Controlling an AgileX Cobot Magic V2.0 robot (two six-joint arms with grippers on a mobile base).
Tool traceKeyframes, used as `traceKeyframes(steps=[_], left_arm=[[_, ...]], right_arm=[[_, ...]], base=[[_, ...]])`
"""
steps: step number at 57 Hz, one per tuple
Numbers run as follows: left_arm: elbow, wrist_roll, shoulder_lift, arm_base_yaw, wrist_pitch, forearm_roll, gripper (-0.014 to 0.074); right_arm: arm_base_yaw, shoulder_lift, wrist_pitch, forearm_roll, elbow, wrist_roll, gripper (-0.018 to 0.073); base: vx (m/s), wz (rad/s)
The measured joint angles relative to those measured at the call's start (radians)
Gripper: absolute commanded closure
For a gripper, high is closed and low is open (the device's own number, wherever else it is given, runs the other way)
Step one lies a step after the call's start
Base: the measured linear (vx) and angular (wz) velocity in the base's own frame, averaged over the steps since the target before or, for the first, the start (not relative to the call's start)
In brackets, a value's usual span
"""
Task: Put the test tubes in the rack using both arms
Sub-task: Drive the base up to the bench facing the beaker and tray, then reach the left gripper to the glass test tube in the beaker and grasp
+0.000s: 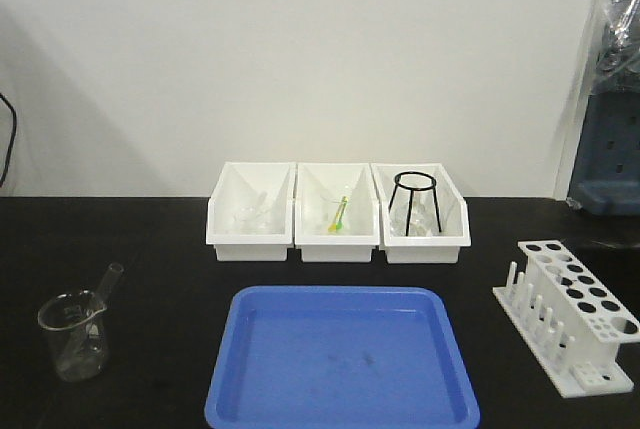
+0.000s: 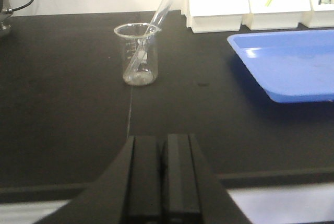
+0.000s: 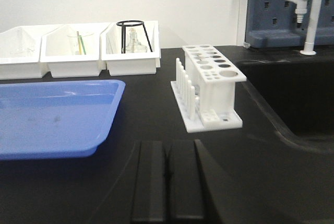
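One clear test tube (image 1: 108, 280) leans in a squat glass beaker (image 1: 73, 335) at the table's front left; the left wrist view shows the tube (image 2: 154, 23) tilted right in the beaker (image 2: 136, 53). The white rack (image 1: 570, 313) stands at the front right with no tube in its holes; it also shows in the right wrist view (image 3: 209, 85). My left gripper (image 2: 162, 143) is shut and empty, well short of the beaker. My right gripper (image 3: 168, 148) is shut and empty, short of the rack. Neither arm shows in the front view.
A blue tray (image 1: 342, 357) lies front centre. Three white open-front bins (image 1: 338, 211) stand behind it; the middle one holds a yellow-green dropper (image 1: 338, 216), the right one a black wire stand (image 1: 414, 201). A sink edge and a tap (image 3: 308, 4) lie right of the rack.
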Motion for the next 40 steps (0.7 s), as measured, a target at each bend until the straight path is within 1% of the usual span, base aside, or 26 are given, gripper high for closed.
traceKeyframes(steps=[21, 40], left_arm=[[0.0, 0.0, 0.0, 0.0, 0.0, 0.0, 0.0614], [0.0, 0.0, 0.0, 0.0, 0.0, 0.0, 0.0614]], right_arm=[[0.0, 0.0, 0.001, 0.0, 0.0, 0.0, 0.0567], [0.0, 0.0, 0.001, 0.0, 0.0, 0.0, 0.0567]], base=[[0.3, 0.02], [0.13, -0.02]])
